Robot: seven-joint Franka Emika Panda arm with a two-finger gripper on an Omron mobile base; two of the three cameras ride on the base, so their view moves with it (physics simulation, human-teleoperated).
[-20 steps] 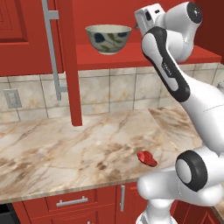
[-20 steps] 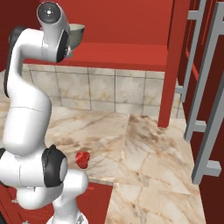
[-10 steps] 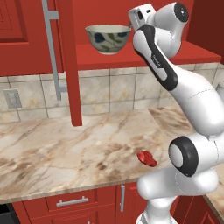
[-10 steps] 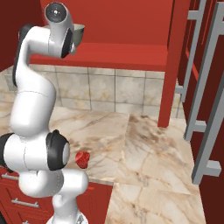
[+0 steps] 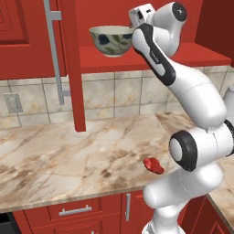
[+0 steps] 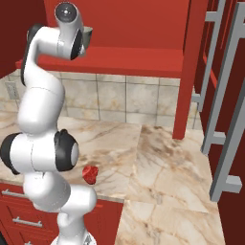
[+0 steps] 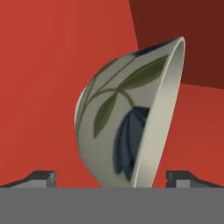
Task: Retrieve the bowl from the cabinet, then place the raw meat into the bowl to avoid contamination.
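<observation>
No readable text, labels, brands or numbers anywhere. The bowl carries only painted leaves and flowers, no lettering. The wall outlet, below and left of the bowl, is blank too.

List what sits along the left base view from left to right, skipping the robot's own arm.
Wall outlet → cabinet door handle → bowl on the shelf → raw meat on the counter.
</observation>
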